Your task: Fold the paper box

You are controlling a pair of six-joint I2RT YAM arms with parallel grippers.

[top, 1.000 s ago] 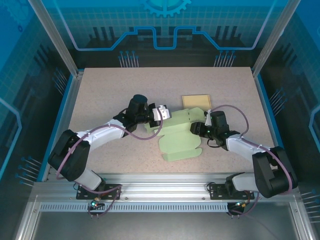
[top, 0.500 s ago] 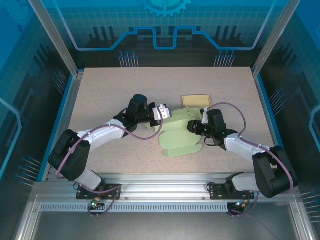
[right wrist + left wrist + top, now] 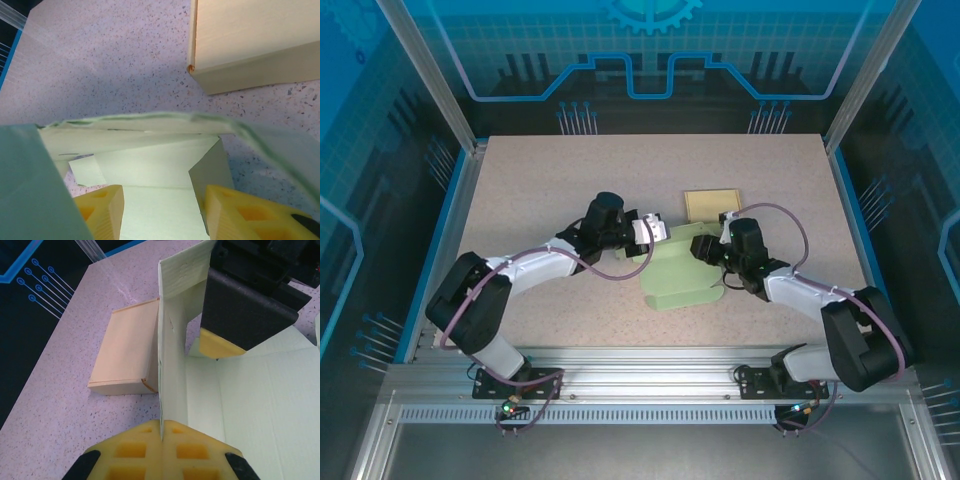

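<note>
The pale green paper box lies partly unfolded on the table between both arms. My left gripper is shut on the edge of one flap. In the left wrist view that flap stands upright, pinched between the yellow fingertips of the left gripper. My right gripper reaches into the box's far side from the right, and its black body with a yellow pad presses near the raised flap. In the right wrist view the right gripper is open, and the box's panel lies past its spread fingers.
A flat tan wooden block lies on the table just behind the paper box, close to the raised flap and to the right gripper. Metal frame posts and blue walls bound the speckled table.
Both grippers have moved only a little over the box's far side. The left gripper has stayed nearly in place with the flap, the right gripper has moved left, and the box has bunched up between them.
</note>
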